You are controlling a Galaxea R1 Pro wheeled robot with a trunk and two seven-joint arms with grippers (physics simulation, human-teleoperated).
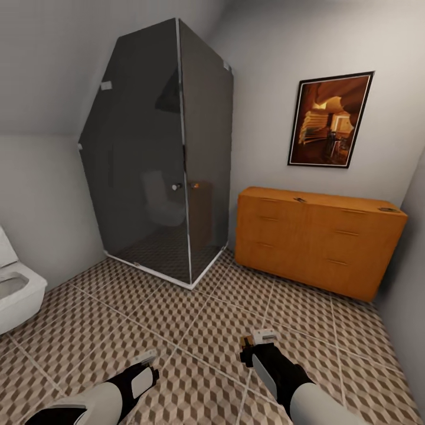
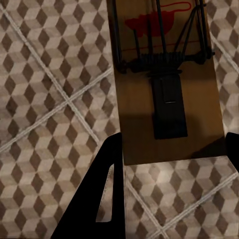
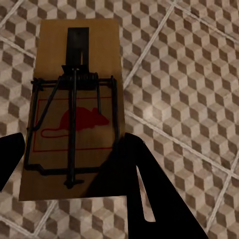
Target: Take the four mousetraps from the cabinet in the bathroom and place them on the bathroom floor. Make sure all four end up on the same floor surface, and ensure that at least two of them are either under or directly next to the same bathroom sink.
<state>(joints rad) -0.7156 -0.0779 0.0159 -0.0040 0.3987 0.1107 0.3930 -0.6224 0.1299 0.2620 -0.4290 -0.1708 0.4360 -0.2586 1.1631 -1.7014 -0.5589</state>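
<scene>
Each wrist view has a mousetrap, a brown wooden board with wire parts and a red mouse print. My left gripper (image 2: 174, 142) is shut on one mousetrap (image 2: 169, 64) above the cube-patterned bathroom floor (image 2: 45, 99). In my right gripper (image 3: 73, 144), also shut, is another mousetrap (image 3: 74, 64). In the head view both grippers hang low over the floor (image 1: 195, 319): left gripper (image 1: 145, 365), right gripper (image 1: 258, 343). The orange-brown cabinet (image 1: 313, 245) stands against the far wall at right, drawers shut, with small flat items on its top. The sink is out of view.
A dark glass shower enclosure (image 1: 159, 159) fills the far corner left of the cabinet. A white toilet (image 1: 15, 292) juts in at the left edge. A framed picture (image 1: 329, 120) hangs above the cabinet. A grey wall closes the right side.
</scene>
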